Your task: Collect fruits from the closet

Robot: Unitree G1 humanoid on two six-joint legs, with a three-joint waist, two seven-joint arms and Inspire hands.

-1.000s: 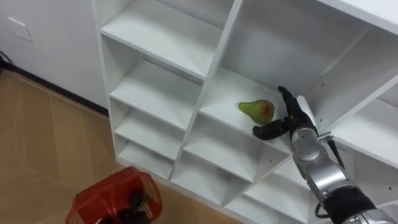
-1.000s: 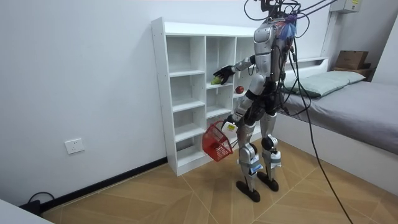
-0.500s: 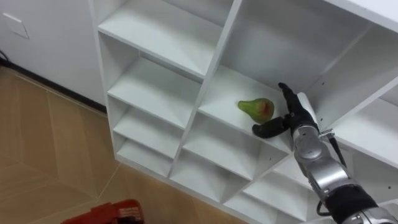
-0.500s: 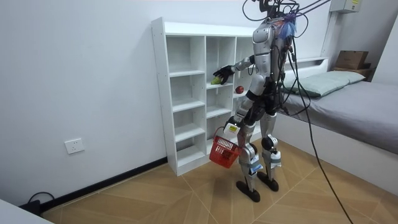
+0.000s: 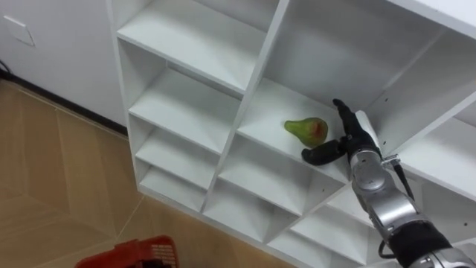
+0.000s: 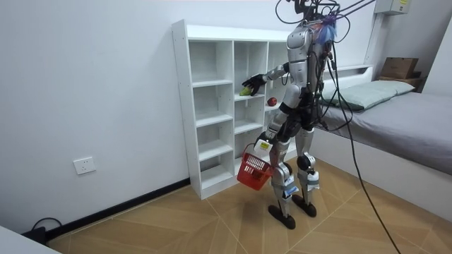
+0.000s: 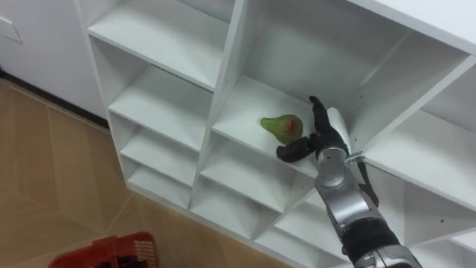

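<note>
A green pear with a red blush (image 5: 306,129) (image 7: 281,126) lies on a middle shelf of the white closet (image 5: 245,89) (image 6: 212,106). My right hand (image 5: 349,141) (image 7: 327,140) is inside that compartment, just right of the pear. It is open, fingers straight, thumb reaching under the pear's near side without gripping it. A red basket (image 6: 254,168) (image 5: 134,253) hangs by its handle from my left hand (image 6: 264,143), low in front of my legs. A small red fruit (image 6: 271,101) sits in the closet's right column.
I stand on a wooden floor (image 6: 212,226), facing the closet. A bed (image 6: 395,113) is on the room view's right, behind me. A wall socket (image 6: 83,166) is low on the wall left of the closet.
The basket has swung down and in towards my legs, dropping to the lower edge of the eye view. My right hand and the pear have stayed put.
</note>
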